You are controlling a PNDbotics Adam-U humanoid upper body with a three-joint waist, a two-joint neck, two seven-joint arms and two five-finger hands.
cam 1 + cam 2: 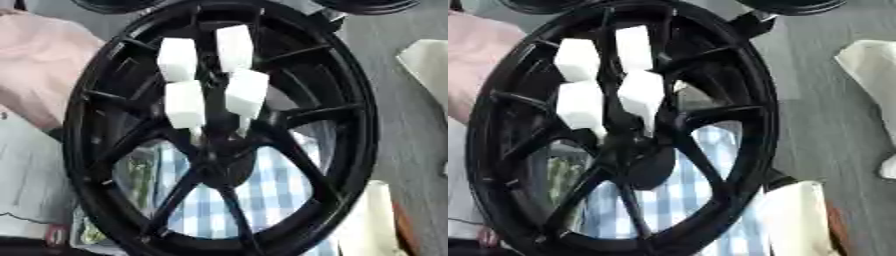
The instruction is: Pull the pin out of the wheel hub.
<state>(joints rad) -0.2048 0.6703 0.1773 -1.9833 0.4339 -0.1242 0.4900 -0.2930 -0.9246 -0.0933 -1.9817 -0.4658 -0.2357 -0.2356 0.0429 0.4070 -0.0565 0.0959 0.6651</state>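
Wheel hub (pixel 96 150), black and spoked, fills the view, standing close to the camera. Four white blocks (pixel 185 103) cluster at its upper centre, narrowing toward the middle boss; which is the pin cannot be told. Blue checked cloth (pixel 271 195) shows between spokes. No robot hand shows, so its grip cannot be judged.
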